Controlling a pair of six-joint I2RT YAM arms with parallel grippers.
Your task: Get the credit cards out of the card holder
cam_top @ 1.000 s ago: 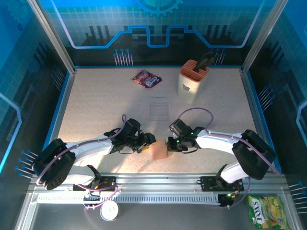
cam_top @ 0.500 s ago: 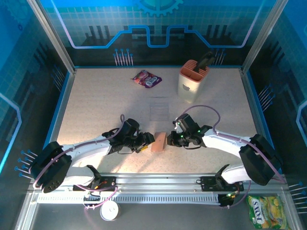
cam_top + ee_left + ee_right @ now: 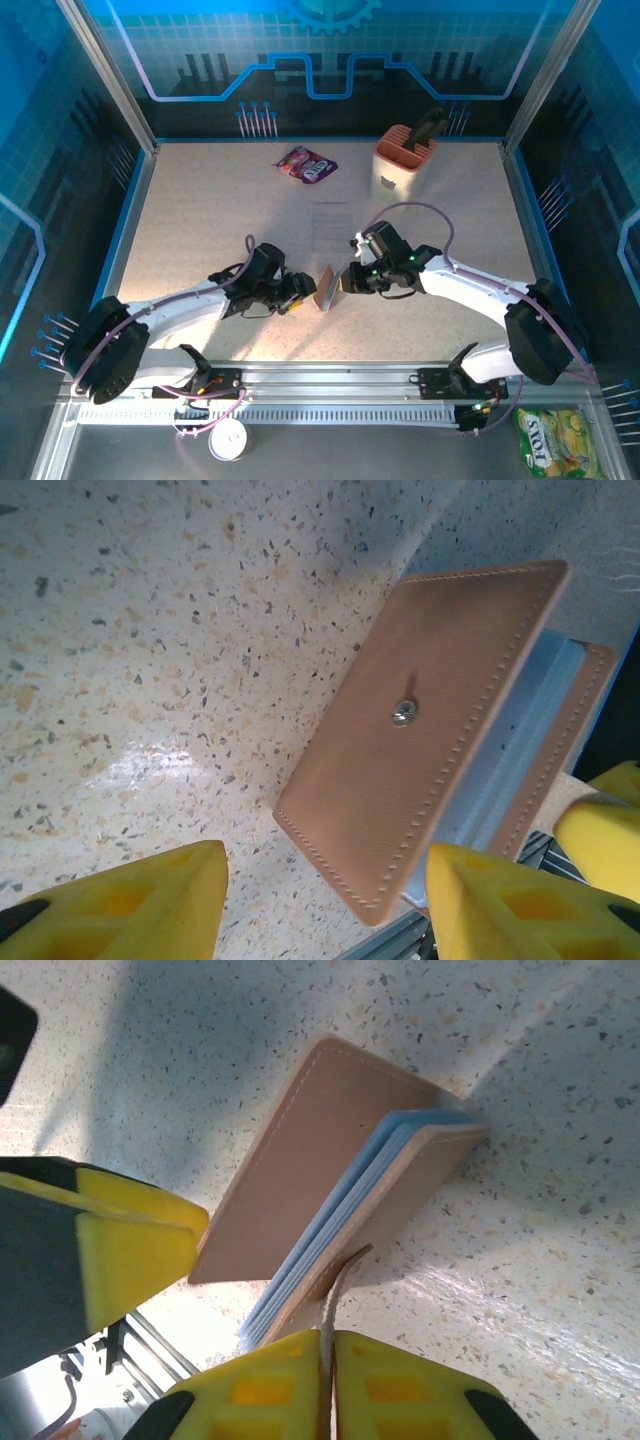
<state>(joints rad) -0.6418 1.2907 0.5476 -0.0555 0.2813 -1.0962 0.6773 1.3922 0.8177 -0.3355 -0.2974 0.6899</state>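
The speckled beige stone-look counter (image 3: 200,220) has loads of free room. The tall peach plastic tool caddy (image 3: 398,172) and the purple foil snack packet (image 3: 306,166) sit far out beyond both sets of fingers, well apart from the action. Nothing out there should get in the way of a pull outward or sideways. The tighter side is behind the fingers, where the counter ends.

The small tan stitched-leather bifold card holder (image 3: 420,740) is propped up on one edge, right between the two sets of fingers and partly open like a book. My guess is it's stood up like that so the pocket mouths are reachable instead of pressed flat against the counter.

The yellow-padded left fingers (image 3: 130,905) are spread wide and released. The outer cover with its little metal snap stud (image 3: 403,712) sits just ahead of the gap, and I can't see any contact. They look parked there to brace or catch that cover.

The yellow right fingers (image 3: 400,1390) are clenched tight on a thin pale strip (image 3: 330,1312) that comes edge-on off the outer face of the right-hand cover. I honestly can't tell if it's a card or a closure tab.

The credit cards (image 3: 330,1210) should be the stacked blue layers between the covers, just ahead of the right fingers, but I can't separate cards from pocket lining.
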